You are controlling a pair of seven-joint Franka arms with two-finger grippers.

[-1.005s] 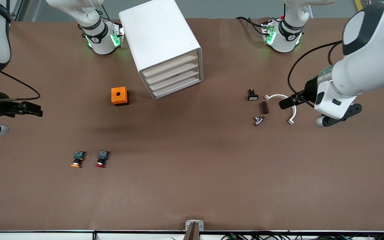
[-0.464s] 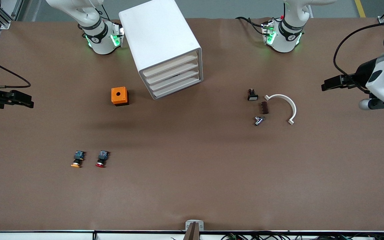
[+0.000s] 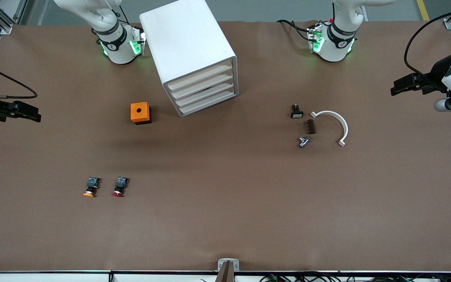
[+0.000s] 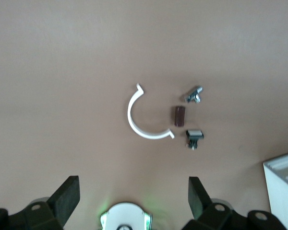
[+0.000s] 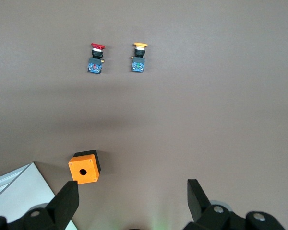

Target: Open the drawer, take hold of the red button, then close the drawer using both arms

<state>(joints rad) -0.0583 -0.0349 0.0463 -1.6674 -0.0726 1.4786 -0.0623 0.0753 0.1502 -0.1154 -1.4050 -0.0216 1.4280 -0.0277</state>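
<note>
The white cabinet (image 3: 188, 43) stands near the robots' bases, and its four white drawers (image 3: 204, 91) are all shut. The red-capped button (image 3: 118, 187) lies on the table nearer to the front camera, beside an orange-capped one (image 3: 91, 187). It also shows in the right wrist view (image 5: 97, 58). My left gripper (image 3: 399, 87) is open and empty in the air at the left arm's end of the table; its own view shows it open (image 4: 133, 196). My right gripper (image 3: 33, 113) is open and empty at the right arm's end (image 5: 132, 199).
An orange cube with a round hole (image 3: 140, 112) sits beside the cabinet. A white arc (image 3: 333, 125), a brown piece (image 3: 310, 126), a metal part (image 3: 303, 141) and a small black switch (image 3: 296, 111) lie toward the left arm's end.
Both arms have drawn outward. The left gripper went from over the white arc toward its end of the table. The right gripper went toward its own end.
</note>
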